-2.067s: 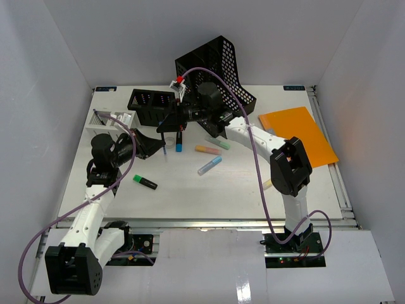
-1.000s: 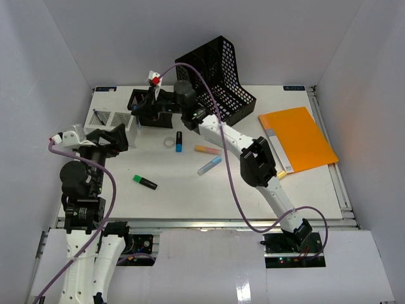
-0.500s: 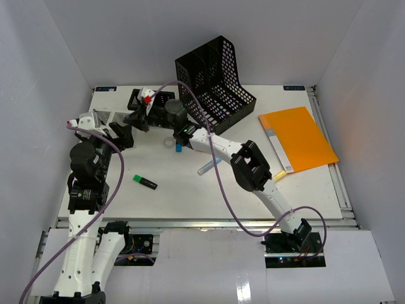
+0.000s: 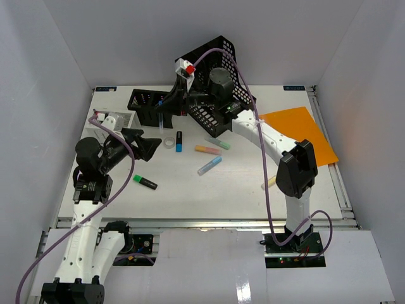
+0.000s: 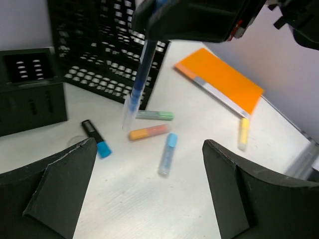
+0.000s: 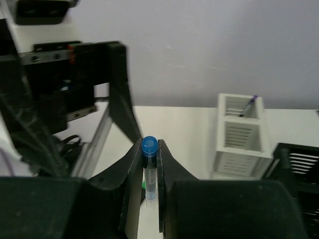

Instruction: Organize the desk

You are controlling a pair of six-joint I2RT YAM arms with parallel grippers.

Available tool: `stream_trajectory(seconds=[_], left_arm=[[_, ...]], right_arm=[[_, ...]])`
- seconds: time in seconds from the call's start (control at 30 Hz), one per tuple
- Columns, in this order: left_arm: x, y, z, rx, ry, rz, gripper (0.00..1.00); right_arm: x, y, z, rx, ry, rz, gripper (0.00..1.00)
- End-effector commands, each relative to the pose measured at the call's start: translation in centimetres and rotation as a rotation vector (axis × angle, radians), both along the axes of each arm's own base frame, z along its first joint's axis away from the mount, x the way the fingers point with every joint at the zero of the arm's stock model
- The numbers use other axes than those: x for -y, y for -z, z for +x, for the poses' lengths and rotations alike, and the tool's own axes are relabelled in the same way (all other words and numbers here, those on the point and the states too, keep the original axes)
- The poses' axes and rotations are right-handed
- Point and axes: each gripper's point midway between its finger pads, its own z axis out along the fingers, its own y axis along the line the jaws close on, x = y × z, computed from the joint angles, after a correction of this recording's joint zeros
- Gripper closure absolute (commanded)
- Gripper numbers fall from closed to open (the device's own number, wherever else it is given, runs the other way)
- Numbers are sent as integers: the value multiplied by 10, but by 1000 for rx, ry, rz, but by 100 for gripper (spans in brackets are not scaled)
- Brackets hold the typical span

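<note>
The white desk point(image 4: 209, 196) carries scattered pens. My right gripper point(image 4: 169, 106) hovers in front of the black file rack point(image 4: 221, 76), shut on a blue-capped pen point(image 6: 149, 167) that hangs tip down point(image 5: 138, 82). My left gripper point(image 4: 149, 145) is open and empty above the desk's left middle, its fingers point(image 5: 60, 184) wide apart. Beyond it lie a black-and-blue marker point(image 5: 96, 139), an orange highlighter point(image 5: 148, 132), a green highlighter point(image 5: 155, 115), a light blue highlighter point(image 5: 167, 153) and a yellow highlighter point(image 5: 243, 133).
A black pen box point(image 4: 147, 104) and a white organiser point(image 4: 117, 120) holding a purple pen point(image 6: 249, 105) stand at the back left. An orange folder point(image 4: 304, 136) lies at the right. A tape roll point(image 4: 169, 142) and a green marker point(image 4: 145, 182) lie left of centre.
The right gripper, still gripping the pen, has swung right and up from beside the pen box to the front of the file rack. The left gripper has moved right and nearer.
</note>
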Motion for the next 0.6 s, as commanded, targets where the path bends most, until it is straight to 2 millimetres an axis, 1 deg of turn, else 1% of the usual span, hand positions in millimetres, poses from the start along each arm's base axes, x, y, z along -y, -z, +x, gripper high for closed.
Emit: stream_trajectory(seconds=[0.0, 0.1, 0.23, 0.37, 0.47, 0.57], left_arm=[[25, -13, -8, 67, 201, -21, 2], [27, -17, -3, 74, 215, -20, 4], [34, -13, -2, 56, 277, -22, 16], [38, -8, -3, 28, 309, -41, 28], [40, -6, -7, 19, 330, -49, 33], [40, -2, -11, 10, 338, -51, 34]], right_arm=[[16, 13, -47, -70, -157, -76, 92], [20, 15, -55, -73, -164, -93, 92], [17, 18, -64, -74, -177, -104, 92], [8, 18, -73, -75, -193, -105, 92], [4, 16, -74, -77, -190, -101, 92], [0, 13, -70, -81, -178, -94, 92]])
